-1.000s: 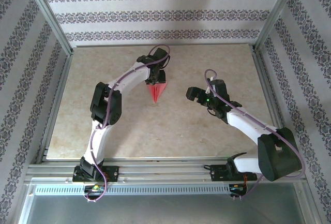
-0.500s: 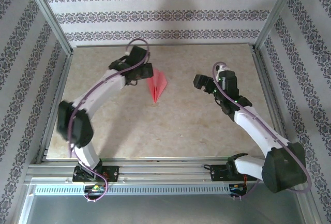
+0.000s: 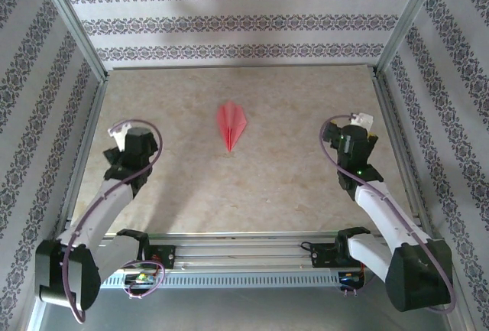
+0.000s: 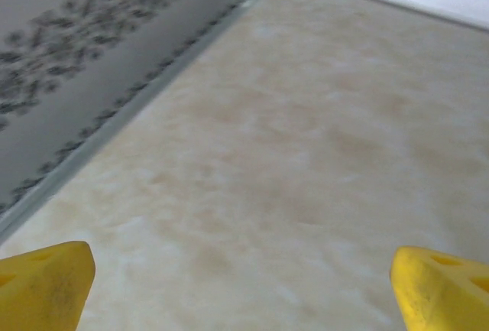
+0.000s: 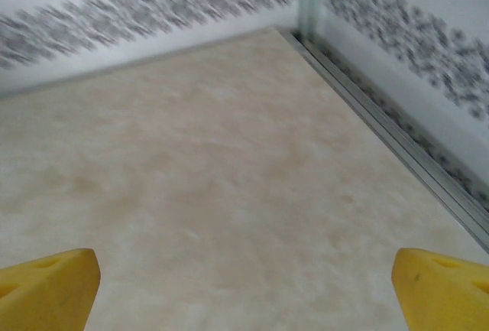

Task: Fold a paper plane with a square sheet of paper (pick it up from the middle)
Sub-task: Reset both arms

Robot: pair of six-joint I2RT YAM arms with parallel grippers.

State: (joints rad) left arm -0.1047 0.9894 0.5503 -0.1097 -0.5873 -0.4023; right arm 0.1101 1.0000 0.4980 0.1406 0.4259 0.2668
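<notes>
Red paper plane (image 3: 232, 124) flat mid-bench (image 3: 290, 186), nose toward the near edge, well apart from left tool (image 3: 121, 136) and right tool (image 3: 356, 121), both spread wide and empty.

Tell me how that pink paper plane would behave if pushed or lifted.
The paper plane is thin folded paper, so probably light and floppy; a squeeze would likely crumple its flaps. Lying flat on the smooth table, it would probably slide or spin when pushed, not roll.
</notes>
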